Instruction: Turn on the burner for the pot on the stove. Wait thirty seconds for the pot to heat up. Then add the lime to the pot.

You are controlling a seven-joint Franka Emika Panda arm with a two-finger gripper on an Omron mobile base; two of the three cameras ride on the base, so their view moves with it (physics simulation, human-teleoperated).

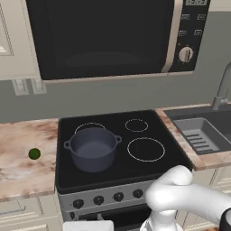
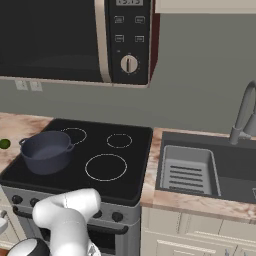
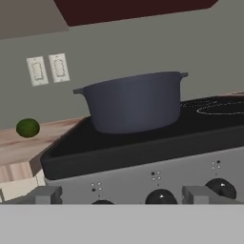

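stove (image 1: 171,155) bears empty pot (image 1: 93,149)

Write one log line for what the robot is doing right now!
gripper: open, low before knobs | pot: on stove, left ring | lime: on counter, left of stove

This is a home kitchen. A black glass stove (image 1: 122,149) with white burner rings and a row of knobs sits between marble-patterned tabletop (image 1: 22,153) sections, with a black microwave (image 1: 113,36) mounted above it. A dark sink (image 2: 200,170) with a faucet (image 2: 244,117), cream cabinets (image 1: 27,216) and wall outlets (image 3: 47,69) complete it.
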